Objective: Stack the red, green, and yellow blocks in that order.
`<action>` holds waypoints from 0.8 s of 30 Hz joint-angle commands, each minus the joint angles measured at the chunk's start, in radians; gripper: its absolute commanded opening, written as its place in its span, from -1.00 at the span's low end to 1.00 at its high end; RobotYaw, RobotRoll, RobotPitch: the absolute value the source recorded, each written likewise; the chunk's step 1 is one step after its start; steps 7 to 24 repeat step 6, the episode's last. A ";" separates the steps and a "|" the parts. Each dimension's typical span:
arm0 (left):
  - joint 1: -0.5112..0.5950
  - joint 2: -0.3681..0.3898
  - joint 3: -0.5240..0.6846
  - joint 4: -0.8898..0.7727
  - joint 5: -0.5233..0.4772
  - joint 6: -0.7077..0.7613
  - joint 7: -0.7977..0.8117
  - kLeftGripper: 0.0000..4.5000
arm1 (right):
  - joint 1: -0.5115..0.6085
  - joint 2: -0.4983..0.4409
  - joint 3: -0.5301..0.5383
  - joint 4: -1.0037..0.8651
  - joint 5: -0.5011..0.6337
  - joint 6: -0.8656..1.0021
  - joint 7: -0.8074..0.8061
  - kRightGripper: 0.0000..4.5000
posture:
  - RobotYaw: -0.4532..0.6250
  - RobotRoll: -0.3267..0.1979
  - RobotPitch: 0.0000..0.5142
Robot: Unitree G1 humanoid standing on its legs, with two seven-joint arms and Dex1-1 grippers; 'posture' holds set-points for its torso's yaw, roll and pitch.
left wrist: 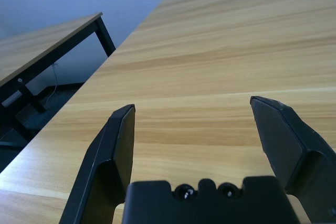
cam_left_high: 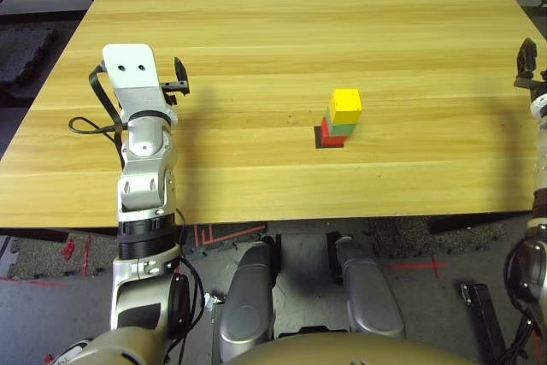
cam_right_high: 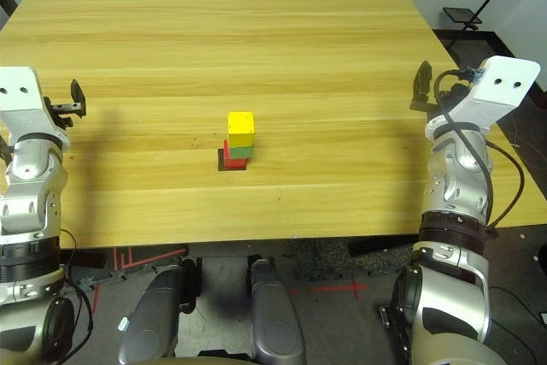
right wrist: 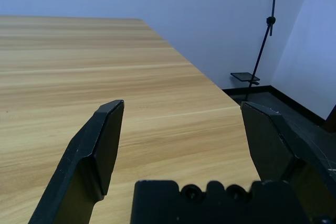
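Observation:
A small tower stands near the table's front middle: the red block (cam_left_high: 330, 135) at the base on a flat black patch (cam_left_high: 323, 140), the green block (cam_left_high: 340, 130) on it, the yellow block (cam_left_high: 345, 106) on top. My left gripper (left wrist: 191, 114) hovers open over the table's left side, far from the tower, nothing between its fingers. Over the right edge my right gripper (right wrist: 181, 111) is open too and empty. In the head views the left gripper (cam_left_high: 179, 76) and the right gripper (cam_right_high: 421, 85) flank the tower at a distance.
The wooden table (cam_left_high: 282, 23) stretches bare behind and beside the tower. A second table (left wrist: 47, 40) stands off to the left. Beyond the right edge, a black stand (right wrist: 252, 74) is on the floor. A black cable (cam_left_high: 85, 126) loops from my left forearm.

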 commanded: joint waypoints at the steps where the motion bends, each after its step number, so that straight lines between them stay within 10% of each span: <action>1: -0.012 0.006 0.003 0.028 0.009 -0.011 0.004 0.98 | 0.029 -0.011 -0.021 -0.030 0.010 0.027 0.001 1.00 | 0.14 0.64 0.11; 24: -0.026 0.007 -0.002 0.041 0.005 -0.026 -0.003 0.98 | 0.033 -0.013 -0.023 -0.056 0.008 0.036 -0.001 1.00 | 0.14 0.65 0.05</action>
